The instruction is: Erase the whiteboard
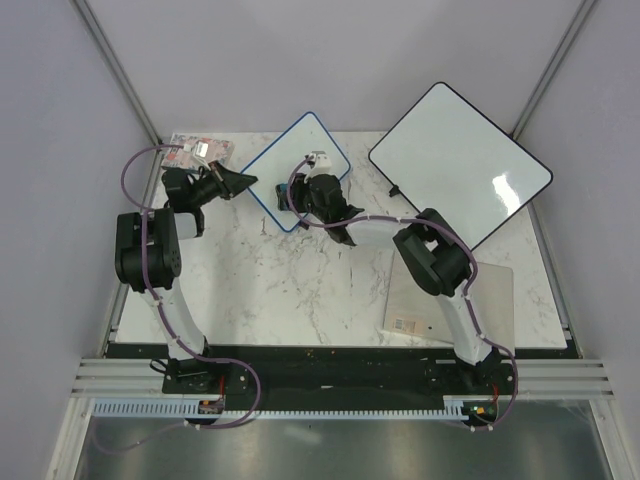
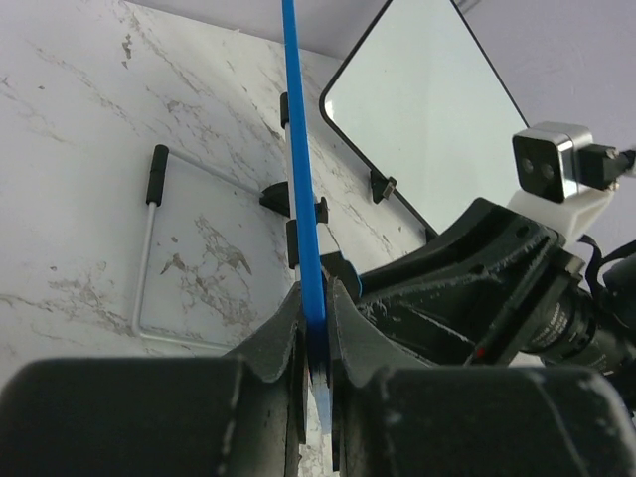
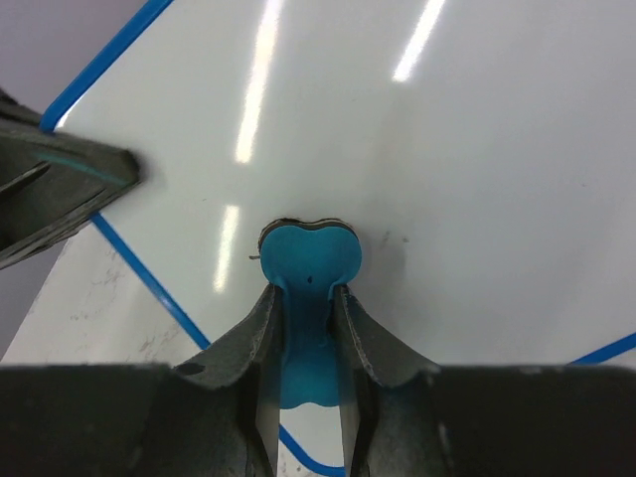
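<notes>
Whiteboard (image 1: 285,160), at the table's (image 1: 300,290) far middle with the left gripper (image 2: 316,308) clamped on its blue frame, looks almost clean, so the right gripper (image 3: 303,308), pinching a blue eraser (image 3: 309,256) against its face, seems near finishing.

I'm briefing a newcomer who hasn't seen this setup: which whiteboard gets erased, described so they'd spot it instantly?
On the marble table, two white boards sit at the far edge. The whiteboard meant is the smaller, left one. Its thin blue frame sets it apart from the bigger black-framed board beside it.
</notes>
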Available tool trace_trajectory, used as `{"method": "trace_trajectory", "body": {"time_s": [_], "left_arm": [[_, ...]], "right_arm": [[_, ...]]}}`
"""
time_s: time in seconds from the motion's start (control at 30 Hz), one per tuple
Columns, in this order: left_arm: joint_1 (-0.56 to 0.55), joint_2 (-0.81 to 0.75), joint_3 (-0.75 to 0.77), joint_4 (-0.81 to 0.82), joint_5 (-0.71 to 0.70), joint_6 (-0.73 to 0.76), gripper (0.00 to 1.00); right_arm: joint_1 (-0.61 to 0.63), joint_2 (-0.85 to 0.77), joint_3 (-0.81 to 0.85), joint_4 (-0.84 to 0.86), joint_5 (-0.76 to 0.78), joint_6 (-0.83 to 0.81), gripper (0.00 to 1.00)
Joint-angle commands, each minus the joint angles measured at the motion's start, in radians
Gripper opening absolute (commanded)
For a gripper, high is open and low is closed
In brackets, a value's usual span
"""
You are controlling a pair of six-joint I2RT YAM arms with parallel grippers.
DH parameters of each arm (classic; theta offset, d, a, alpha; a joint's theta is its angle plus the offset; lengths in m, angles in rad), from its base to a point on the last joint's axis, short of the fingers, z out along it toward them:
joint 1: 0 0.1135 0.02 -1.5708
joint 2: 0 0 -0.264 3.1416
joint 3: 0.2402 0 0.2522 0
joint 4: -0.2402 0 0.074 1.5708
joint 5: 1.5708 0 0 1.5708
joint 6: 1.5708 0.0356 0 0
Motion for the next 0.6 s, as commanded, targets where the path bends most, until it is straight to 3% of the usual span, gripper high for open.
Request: {"method": "trace_trajectory", "body": {"time_s": [0.0, 0.47, 0.57], "left_arm": [[-0.056, -0.019, 0.005, 0.048, 0.152, 0.007, 0.02], [-0.061, -0.019, 0.005, 0.044, 0.155, 0.007, 0.02], [-0.064, -0.017, 0.005, 0.045, 0.157, 0.010, 0.02]], "right_arm": [[-0.063, 0.076, 0.018, -0.223, 0.126, 0.029, 0.00], [-0.188, 0.088, -0.002, -0.214, 0.039, 0.185, 0.00], [-0.194, 0.108, 0.018, -0.228, 0.085, 0.210, 0.00]]}}
